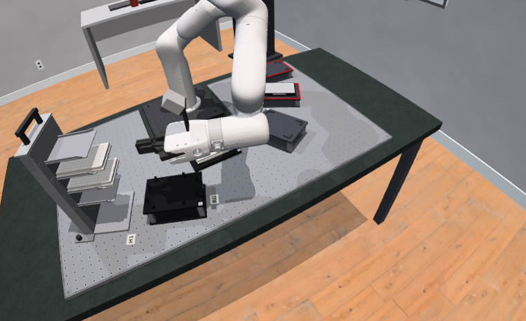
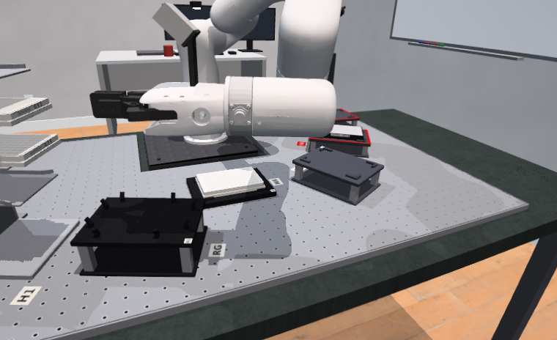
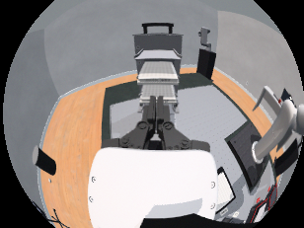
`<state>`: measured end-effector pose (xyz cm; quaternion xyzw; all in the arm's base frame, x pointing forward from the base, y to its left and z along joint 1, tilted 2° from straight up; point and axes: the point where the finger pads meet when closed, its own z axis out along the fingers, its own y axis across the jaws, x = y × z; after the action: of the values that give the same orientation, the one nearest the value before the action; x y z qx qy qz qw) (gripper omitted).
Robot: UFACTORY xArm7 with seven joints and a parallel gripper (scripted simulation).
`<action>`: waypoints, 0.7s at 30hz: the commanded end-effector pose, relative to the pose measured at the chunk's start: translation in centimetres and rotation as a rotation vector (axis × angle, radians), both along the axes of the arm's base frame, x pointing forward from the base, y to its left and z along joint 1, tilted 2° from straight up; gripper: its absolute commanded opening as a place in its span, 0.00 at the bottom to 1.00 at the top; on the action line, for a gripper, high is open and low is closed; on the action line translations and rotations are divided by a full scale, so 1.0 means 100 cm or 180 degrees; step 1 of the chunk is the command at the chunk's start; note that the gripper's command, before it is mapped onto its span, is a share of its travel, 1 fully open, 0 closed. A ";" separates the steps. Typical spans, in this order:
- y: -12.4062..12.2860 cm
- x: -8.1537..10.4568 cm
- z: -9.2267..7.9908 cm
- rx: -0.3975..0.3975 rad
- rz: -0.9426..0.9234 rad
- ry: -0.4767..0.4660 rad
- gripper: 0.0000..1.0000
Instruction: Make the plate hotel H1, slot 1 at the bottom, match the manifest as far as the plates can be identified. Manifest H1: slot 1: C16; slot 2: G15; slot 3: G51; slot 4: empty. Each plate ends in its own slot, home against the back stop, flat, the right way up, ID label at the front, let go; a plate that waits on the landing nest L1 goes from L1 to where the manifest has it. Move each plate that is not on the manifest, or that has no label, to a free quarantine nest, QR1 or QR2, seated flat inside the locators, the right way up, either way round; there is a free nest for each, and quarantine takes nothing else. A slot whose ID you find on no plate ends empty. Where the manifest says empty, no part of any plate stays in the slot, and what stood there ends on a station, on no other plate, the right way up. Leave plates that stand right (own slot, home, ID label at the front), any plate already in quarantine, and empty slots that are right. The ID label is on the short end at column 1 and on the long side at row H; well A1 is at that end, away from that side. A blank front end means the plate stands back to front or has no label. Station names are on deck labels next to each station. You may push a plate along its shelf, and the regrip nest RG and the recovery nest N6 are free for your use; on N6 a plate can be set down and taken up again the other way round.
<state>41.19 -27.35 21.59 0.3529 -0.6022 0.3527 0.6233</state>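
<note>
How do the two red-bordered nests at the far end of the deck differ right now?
The nearer red-bordered nest carries a light-topped plate; the farther red-bordered nest shows only its dark top. The nearer one and the farther one are both partly hidden behind the arm. Both are dark platforms with red edging, side by side.
</note>
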 end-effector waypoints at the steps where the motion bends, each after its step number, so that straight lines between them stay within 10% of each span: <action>1: 0.006 0.004 0.001 -0.0003 -0.0001 -0.0012 0.00; 21: 0.015 0.010 0.001 -0.0003 -0.0001 -0.0012 0.00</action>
<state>42.09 -25.80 21.55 0.3528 -0.6022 0.3526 0.6234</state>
